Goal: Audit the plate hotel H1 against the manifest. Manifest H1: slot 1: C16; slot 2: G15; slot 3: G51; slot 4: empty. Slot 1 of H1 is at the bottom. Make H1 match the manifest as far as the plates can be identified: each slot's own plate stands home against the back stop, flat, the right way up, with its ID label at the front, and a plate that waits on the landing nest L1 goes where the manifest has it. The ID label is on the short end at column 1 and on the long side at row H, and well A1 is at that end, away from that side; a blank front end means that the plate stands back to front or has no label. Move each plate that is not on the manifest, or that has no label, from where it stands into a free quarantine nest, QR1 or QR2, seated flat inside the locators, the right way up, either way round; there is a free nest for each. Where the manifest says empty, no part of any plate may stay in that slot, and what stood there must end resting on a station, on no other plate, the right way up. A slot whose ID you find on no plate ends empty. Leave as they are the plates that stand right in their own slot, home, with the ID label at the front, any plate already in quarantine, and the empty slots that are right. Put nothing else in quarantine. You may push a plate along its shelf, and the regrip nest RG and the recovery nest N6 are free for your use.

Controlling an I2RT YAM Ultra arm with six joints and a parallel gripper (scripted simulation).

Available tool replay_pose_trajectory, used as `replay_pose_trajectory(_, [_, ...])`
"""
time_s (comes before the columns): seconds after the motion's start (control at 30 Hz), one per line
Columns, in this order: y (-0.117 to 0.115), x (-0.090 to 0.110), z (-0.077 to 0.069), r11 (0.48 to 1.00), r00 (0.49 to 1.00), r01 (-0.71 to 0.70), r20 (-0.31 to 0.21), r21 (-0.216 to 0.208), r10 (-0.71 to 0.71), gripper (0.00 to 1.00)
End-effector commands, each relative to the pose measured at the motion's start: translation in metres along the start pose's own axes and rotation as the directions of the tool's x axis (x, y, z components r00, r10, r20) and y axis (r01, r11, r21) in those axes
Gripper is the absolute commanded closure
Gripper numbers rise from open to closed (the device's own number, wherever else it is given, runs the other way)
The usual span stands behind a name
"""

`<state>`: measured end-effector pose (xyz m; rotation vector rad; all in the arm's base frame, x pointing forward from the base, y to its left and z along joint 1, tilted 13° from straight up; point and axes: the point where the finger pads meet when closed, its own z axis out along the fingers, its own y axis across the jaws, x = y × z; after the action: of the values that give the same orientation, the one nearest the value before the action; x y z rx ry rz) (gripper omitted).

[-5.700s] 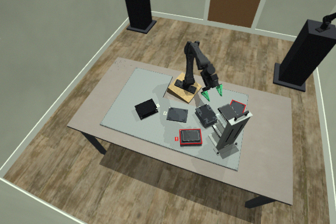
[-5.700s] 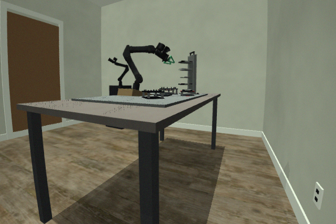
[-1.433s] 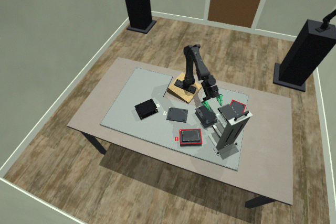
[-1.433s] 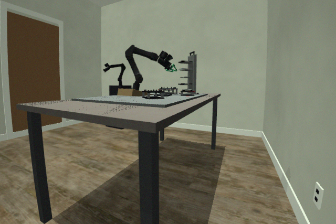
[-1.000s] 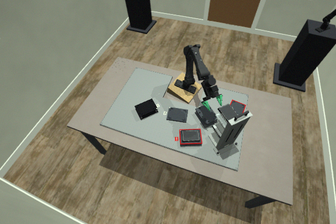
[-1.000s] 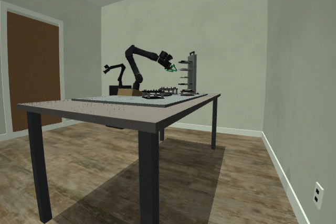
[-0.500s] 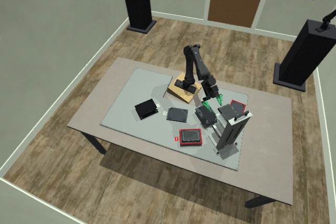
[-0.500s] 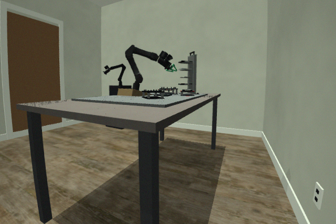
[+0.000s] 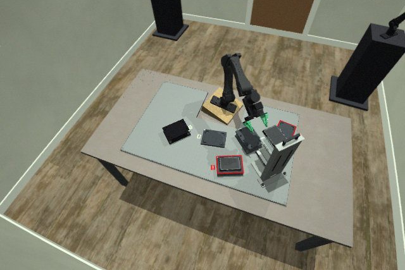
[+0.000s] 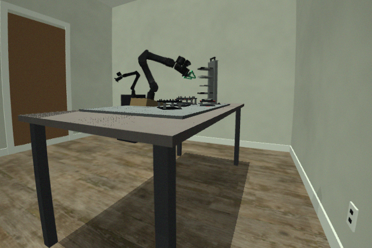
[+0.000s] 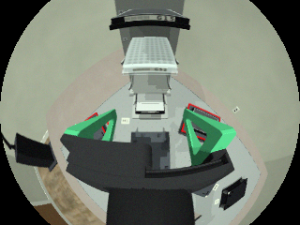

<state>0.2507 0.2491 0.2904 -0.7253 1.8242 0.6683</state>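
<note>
The plate hotel H1 (image 9: 281,157) is a grey tower with a black handle at the right of the mat; it also shows in the side view (image 10: 211,80) and in the wrist view (image 11: 149,0). A clear plate (image 11: 149,56) sticks out forward from an upper shelf, its wells up. Below it a white-fronted plate (image 11: 150,108) sits on a lower shelf. My gripper (image 9: 256,123) (image 10: 189,75) (image 11: 149,112), with green fingers, is open and empty, in the air in front of the hotel at upper-shelf height. A dark nest (image 9: 248,138) stands below it.
A red-framed quarantine nest (image 9: 230,165) holds a dark plate. A second red-framed nest (image 9: 286,128) lies behind the hotel. A black plate (image 9: 176,130) and a flat dark nest (image 9: 213,137) lie on the mat to the left. My arm's base stands on a tan block (image 9: 222,107).
</note>
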Motion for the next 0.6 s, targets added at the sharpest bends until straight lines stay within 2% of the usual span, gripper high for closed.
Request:
replay_pose_trajectory(0.0, [-0.002, 0.001, -0.011, 1.0, 1.0, 0.0, 0.015, 0.005, 0.0, 0.0])
replay_pose_trajectory(0.1, [-0.001, -0.005, -0.017, 1.0, 0.999, 0.006, 0.033, 0.004, -0.006, 0.0])
replay_pose_trajectory(0.17, [-0.002, 0.005, -0.018, 1.0, 1.0, 0.003, 0.015, 0.005, -0.003, 0.0])
replay_pose_trajectory(0.27, [-0.001, 0.001, -0.024, 1.0, 1.0, 0.006, 0.029, 0.004, -0.006, 0.0])
replay_pose_trajectory(0.37, [-0.002, 0.006, -0.024, 1.0, 1.0, 0.005, 0.022, 0.004, -0.005, 0.0])
replay_pose_trajectory(0.4, [0.0, -0.006, -0.03, 1.0, 0.999, 0.009, 0.048, 0.003, -0.009, 0.0])
replay_pose_trajectory(0.47, [-0.002, 0.012, -0.028, 1.0, 1.0, 0.003, 0.014, 0.005, -0.003, 0.0])
replay_pose_trajectory(0.57, [-0.002, 0.01, -0.025, 1.0, 0.999, 0.005, 0.04, 0.006, -0.006, 0.0])
